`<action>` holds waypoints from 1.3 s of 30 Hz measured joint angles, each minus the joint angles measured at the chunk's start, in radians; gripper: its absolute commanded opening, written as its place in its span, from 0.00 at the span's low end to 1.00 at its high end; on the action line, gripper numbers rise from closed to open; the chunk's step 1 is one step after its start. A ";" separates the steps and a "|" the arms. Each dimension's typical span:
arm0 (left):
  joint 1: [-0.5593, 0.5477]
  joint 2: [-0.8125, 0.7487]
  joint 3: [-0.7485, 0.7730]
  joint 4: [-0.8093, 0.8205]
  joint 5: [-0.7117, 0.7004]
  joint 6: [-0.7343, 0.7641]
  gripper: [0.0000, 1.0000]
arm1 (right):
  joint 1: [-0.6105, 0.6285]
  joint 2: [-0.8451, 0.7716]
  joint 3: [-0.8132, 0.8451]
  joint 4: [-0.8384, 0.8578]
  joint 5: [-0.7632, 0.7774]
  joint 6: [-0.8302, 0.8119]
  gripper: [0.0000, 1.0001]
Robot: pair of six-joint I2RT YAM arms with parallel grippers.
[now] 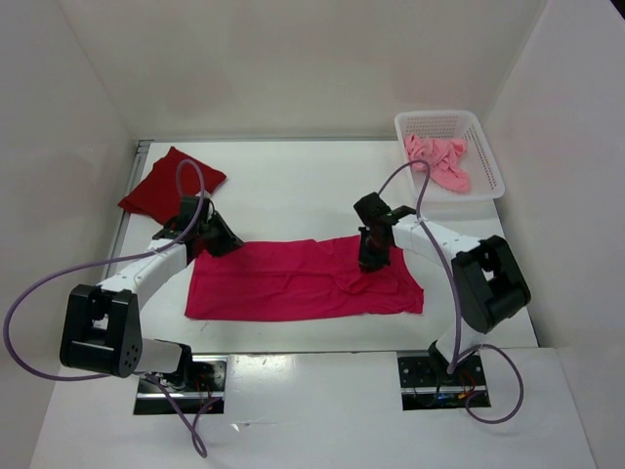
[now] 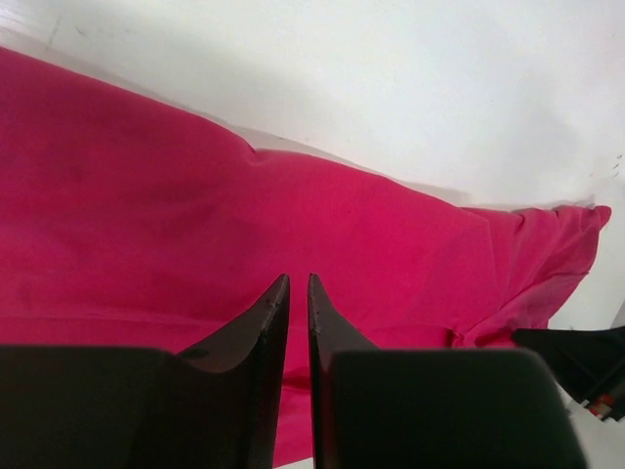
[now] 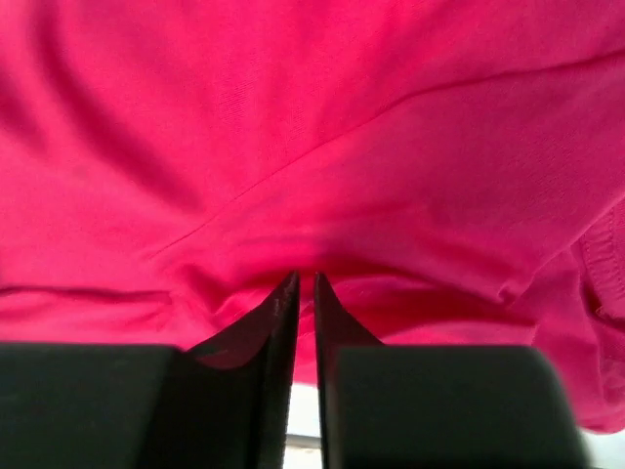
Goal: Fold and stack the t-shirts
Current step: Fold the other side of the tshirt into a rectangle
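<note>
Dark red shirt (image 1: 168,186) lies folded, salmon shirt (image 1: 441,162) waits in the basket (image 1: 488,154); magenta shirt (image 1: 293,281) seems half-folded, left claw (image 2: 298,279) pressed together, right claw (image 3: 305,279) nearly shut just above it.

White table (image 1: 293,186): magenta shirt (image 1: 303,283) centre, dark red shirt (image 1: 168,186) far-left, basket (image 1: 483,156) far-right.

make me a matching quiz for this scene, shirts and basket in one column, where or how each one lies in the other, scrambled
Column one:
1. dark red shirt
2. magenta shirt
3. salmon shirt
4. white basket

Column two:
a. crumpled inside the basket
b. stands at the far right corner of the table
c. half-folded in the middle of the table
d. folded, at the far left corner

Pairs: 1-d, 2-c, 3-a, 4-b
</note>
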 measured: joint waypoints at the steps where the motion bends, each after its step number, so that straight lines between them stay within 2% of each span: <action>1: -0.004 0.000 0.000 0.000 0.001 -0.004 0.19 | 0.001 0.012 0.000 -0.001 0.011 -0.006 0.33; 4: -0.007 0.000 0.000 0.000 0.002 -0.015 0.19 | 0.010 0.002 0.000 -0.002 0.025 -0.017 0.43; 5: -0.007 0.000 0.000 0.001 0.002 -0.016 0.19 | 0.013 -0.010 -0.001 -0.002 0.023 -0.019 0.50; 7: -0.007 0.000 -0.003 0.005 0.002 -0.019 0.19 | 0.019 -0.042 -0.003 0.000 0.013 -0.014 0.53; 17: -0.013 0.000 -0.005 0.016 0.003 -0.023 0.19 | 0.110 -0.014 -0.015 0.015 -0.030 0.010 0.50; 21: -0.013 0.000 -0.005 0.016 0.003 -0.024 0.20 | 0.122 -0.011 -0.015 0.014 -0.026 0.015 0.17; 22: -0.013 0.000 -0.005 0.016 0.003 -0.026 0.20 | 0.127 -0.011 -0.015 0.014 -0.026 0.018 0.12; 25: -0.013 0.000 -0.005 0.016 0.003 -0.037 0.20 | 0.150 -0.011 -0.015 0.010 -0.027 0.032 0.03; 29: -0.013 0.000 -0.005 0.018 0.006 -0.040 0.20 | 0.202 -0.014 -0.025 0.005 -0.063 0.073 0.01; 30: -0.013 0.000 -0.005 0.018 0.007 -0.040 0.20 | 0.216 -0.017 -0.033 0.002 -0.076 0.086 0.05; 32: -0.013 0.000 -0.005 0.020 0.008 -0.040 0.20 | 0.239 -0.030 -0.044 -0.011 -0.080 0.108 0.23; 34: -0.013 0.000 -0.005 0.021 0.010 -0.040 0.20 | 0.250 -0.058 -0.048 -0.028 -0.079 0.126 0.35; 36: -0.013 0.000 -0.005 0.023 0.011 -0.040 0.20 | 0.238 -0.099 -0.048 -0.032 -0.075 0.134 0.39; 37: -0.013 0.000 -0.005 0.023 0.011 -0.040 0.20 | 0.225 -0.116 -0.047 -0.032 -0.070 0.134 0.44; 39: -0.013 0.000 -0.005 0.023 0.012 -0.040 0.20 | 0.203 -0.133 -0.047 -0.032 -0.043 0.132 0.44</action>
